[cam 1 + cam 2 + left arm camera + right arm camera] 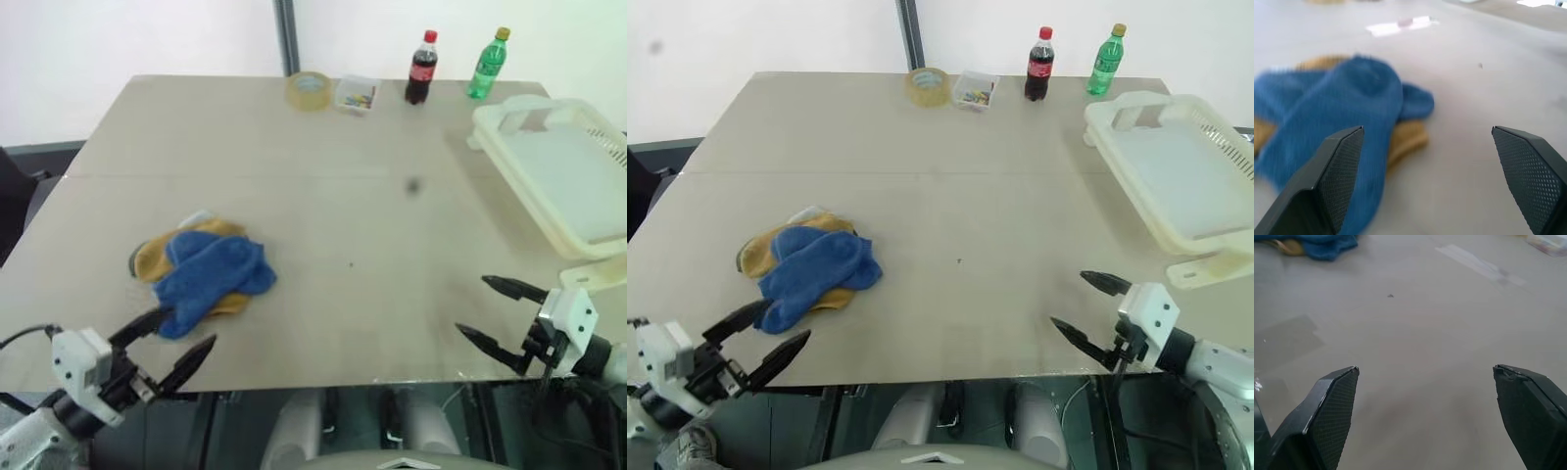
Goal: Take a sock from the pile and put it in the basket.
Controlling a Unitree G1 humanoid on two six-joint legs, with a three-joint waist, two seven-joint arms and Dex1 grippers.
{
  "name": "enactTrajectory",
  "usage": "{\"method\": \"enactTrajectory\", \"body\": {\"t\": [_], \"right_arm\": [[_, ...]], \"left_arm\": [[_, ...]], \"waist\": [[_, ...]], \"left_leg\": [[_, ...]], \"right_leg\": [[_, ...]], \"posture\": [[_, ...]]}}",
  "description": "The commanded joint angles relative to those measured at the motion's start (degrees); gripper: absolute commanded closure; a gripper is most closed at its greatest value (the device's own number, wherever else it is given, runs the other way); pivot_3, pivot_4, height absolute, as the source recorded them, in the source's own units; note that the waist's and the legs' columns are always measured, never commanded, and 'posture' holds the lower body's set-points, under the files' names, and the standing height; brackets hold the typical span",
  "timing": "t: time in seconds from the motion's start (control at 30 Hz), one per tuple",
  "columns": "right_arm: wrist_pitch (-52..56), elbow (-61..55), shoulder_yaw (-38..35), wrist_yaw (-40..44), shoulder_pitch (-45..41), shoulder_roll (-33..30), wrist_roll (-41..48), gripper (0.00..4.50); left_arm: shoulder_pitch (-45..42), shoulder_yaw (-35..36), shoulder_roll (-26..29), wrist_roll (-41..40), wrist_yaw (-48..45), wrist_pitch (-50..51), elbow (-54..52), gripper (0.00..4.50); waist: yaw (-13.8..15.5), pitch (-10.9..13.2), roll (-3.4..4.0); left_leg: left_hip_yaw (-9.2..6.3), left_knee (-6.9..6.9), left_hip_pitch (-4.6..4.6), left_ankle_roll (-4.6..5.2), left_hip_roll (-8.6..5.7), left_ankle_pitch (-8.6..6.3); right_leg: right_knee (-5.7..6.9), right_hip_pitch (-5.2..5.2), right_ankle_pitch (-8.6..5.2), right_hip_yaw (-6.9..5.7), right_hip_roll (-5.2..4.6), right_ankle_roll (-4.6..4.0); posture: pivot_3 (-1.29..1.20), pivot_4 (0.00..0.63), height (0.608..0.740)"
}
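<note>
The left tool [174, 346], fingers spread wide and empty, hovers just beside the blue sock [209, 277], which lies atop the pile [157, 257] on the worktop [333, 196]. It should pinch only blue cloth. The right tool [502, 313] also gapes empty near the basket [563, 166].

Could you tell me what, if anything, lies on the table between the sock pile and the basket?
Nothing: in the left eye view, bare table runs from the pile to the basket.
</note>
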Motion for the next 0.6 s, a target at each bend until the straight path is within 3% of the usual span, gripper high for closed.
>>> {"method": "enactTrajectory", "body": {"t": [0.03,0.2,0.4,0.6], "right_arm": [[1.0,-4.7,5.5,-1.7,-6.0,-0.5,-2.3,0.00],[2.6,-3.4,11.7,-3.6,-15.1,1.4,-3.8,0.00],[1.2,-1.9,14.4,-4.0,-17.2,2.3,-6.0,0.00],[0.4,-1.0,14.8,-4.1,-17.1,2.5,-6.9,0.00]], "left_arm": [[-5.1,-3.3,2.1,3.2,13.1,10.4,-8.3,0.04],[-18.8,-10.6,5.9,7.8,27.8,27.9,-11.5,0.04],[-31.5,-20.3,1.9,13.8,40.6,39.3,-11.1,0.04],[-34.4,-25.9,-1.9,17.4,44.6,42.7,-10.2,1.91]], "waist": [[0.2,0.0,0.01],[0.8,0.0,0.02],[1.9,0.0,0.00],[1.7,0.0,0.01]], "left_leg": [[0.01,0.03,0.00,-0.01,0.00,0.01],[0.00,0.39,-0.02,-0.23,0.00,0.15],[0.00,0.71,-0.04,-0.24,-0.04,0.15],[0.01,0.85,-0.04,-0.25,-0.01,0.16]], "right_leg": [[0.03,0.00,0.01,-0.01,0.00,0.00],[0.42,-0.01,0.01,-0.07,0.01,0.00],[0.61,0.06,0.14,-0.07,0.01,-0.05],[0.68,0.07,0.21,-0.06,0.05,-0.06]], "posture": [[0.00,0.150,0.740],[0.00,0.150,0.740],[0.00,0.150,0.740],[0.00,0.150,0.740]]}}
